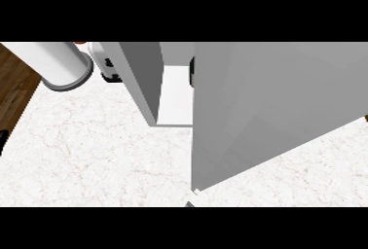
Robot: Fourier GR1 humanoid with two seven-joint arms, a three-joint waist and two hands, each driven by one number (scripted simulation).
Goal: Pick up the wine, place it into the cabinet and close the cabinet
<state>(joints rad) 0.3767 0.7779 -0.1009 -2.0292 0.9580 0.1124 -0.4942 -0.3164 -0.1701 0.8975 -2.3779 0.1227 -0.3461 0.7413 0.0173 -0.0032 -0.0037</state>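
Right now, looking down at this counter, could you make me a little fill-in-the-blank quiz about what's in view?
1. The cabinet stands on a counter patterned like white ____.
2. The cabinet door is swung ____.
3. At the view's upper left stands a white cylinder with a ____ rim at its base.
4. The strip beside the counter at the far left looks like brown ____.

Missing words: marble; open; grey; wood

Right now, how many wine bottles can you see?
1, perhaps: a dark sliver inside the cabinet, mostly hidden behind its open door. More could be concealed there.
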